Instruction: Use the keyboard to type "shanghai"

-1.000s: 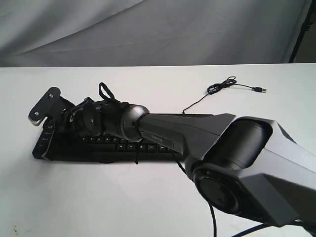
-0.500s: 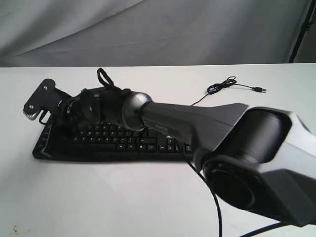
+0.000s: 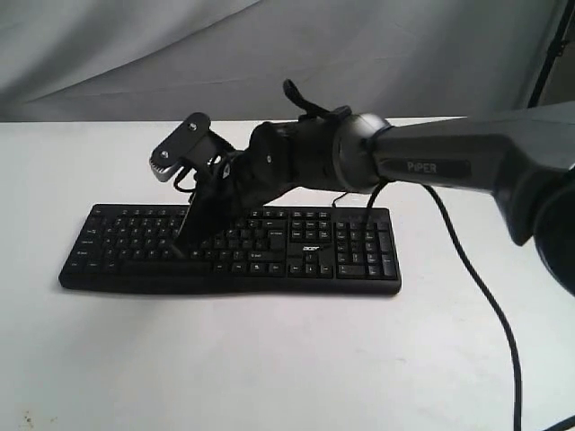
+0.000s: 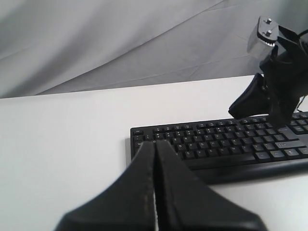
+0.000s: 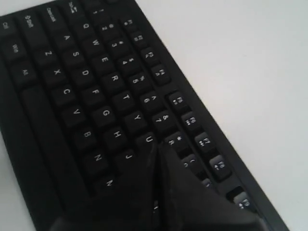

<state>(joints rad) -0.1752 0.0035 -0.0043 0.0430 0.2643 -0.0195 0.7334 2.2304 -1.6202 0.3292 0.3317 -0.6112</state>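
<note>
Keyboard: the keyboard lies flat on the white table, long side running left to right, number pad at the right end.
Right arm: it reaches across from the right, and the right gripper points steeply down over the letter block, left of the keyboard's middle.
Right fingers: pressed together into one blunt tip, holding nothing.
Tip over keys: in the right wrist view the right gripper sits among U, J and the key next to them, with H just beside; whether it touches a key I cannot tell.
Left gripper: the left gripper is pinched closed and empty, off the keyboard's left end and apart from it.
Step in hand: looks like lining up a single letter press; which letter of the word is due cannot be read here.
Doing it well: centre the tip on one keycap only, come straight down, press briefly, then lift clear before sliding sideways, because the neighbouring keys sit tight together and a wide tip could catch two.
</note>
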